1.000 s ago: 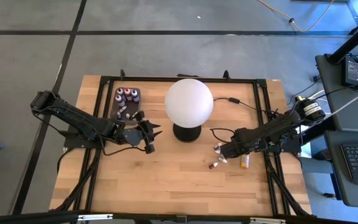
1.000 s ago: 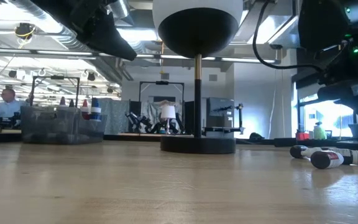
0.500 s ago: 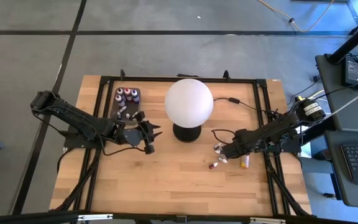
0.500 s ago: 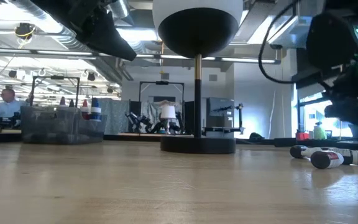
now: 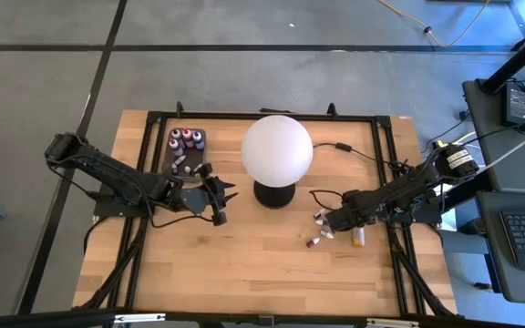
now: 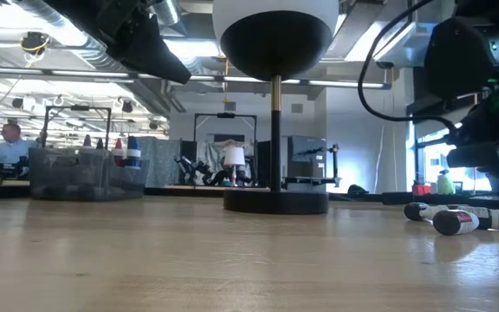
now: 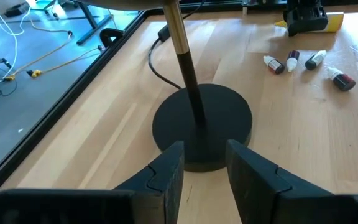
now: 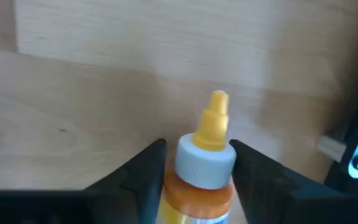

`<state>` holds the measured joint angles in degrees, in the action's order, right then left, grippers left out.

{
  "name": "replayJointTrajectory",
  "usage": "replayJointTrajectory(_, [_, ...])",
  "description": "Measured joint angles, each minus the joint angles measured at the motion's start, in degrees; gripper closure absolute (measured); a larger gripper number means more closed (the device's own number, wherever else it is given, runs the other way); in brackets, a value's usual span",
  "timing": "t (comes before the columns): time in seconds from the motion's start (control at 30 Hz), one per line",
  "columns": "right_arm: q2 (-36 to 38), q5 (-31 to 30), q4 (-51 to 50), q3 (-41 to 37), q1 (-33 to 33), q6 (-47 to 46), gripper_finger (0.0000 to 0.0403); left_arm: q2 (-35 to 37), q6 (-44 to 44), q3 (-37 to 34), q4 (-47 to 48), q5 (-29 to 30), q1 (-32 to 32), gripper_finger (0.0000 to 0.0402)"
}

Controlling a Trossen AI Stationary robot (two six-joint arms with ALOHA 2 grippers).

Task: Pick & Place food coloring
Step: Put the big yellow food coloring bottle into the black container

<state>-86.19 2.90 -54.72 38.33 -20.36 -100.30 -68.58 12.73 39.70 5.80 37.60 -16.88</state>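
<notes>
The taller orange bottle (image 8: 199,186), with a white collar and yellow tip, lies near the table's right edge (image 5: 358,237). My right gripper (image 8: 196,149) is closing on it. Three or so tiny dropper bottles (image 5: 320,226) lie loose on the wood just left of it and also show in the left wrist view (image 7: 291,60). Several more stand in the dark grey tray (image 5: 187,150) at the far left. My left gripper (image 7: 205,155) hovers, narrowly open, between the tray and the lamp base (image 7: 202,124), touching nothing. My right gripper has the orange bottle between its two fingers (image 8: 148,174), at the shoulder just below the white collar (image 8: 207,163). The fingers come slanting from above and lie across the bottle, whose yellow tip points away past them. I cannot tell whether the bottle is lifted off the table.
The big white globe lamp (image 5: 277,150) stands mid-table on a black round base, its cord (image 5: 335,146) trailing to the right. Bare wood stretches along the near half of the table. A black frame rail runs along the table's edges.
My right arm has come down a little over the orange bottle, and less of the bottle shows beside it in the high view. The left arm has kept still.
</notes>
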Motion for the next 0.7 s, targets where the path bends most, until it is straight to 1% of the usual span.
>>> replayJointTrajectory(0.1, [-0.05, -0.06, 0.27, -0.04, 0.05, 1.95, 0.0258, 0.0, 0.0, 0.0, 0.0, 0.0, 0.0, 0.0286])
replayJointTrajectory(0.2, [-0.07, -0.04, 0.11, -0.04, 0.14, 3.04, 0.0277, 0.0, -0.01, 0.0, 0.02, 0.02, 0.0, 0.0289])
replayJointTrajectory(0.4, [-0.07, -0.04, 0.02, -0.06, 0.14, 3.49, 0.0273, 0.0, 0.0, 0.0, 0.02, 0.04, 0.0, 0.0287])
replayJointTrajectory(0.53, [-0.3, -0.94, -0.88, 1.43, 0.2, 6.74, 0.0273, 0.0, -0.02, 0.0, 0.02, 0.07, 0.0, 0.0286])
replayJointTrajectory(0.7, [-0.35, -4.71, -0.86, 8.61, 1.06, 15.45, 0.0278, 0.0, -0.01, 0.0, 0.02, 0.13, 0.0, 0.029])
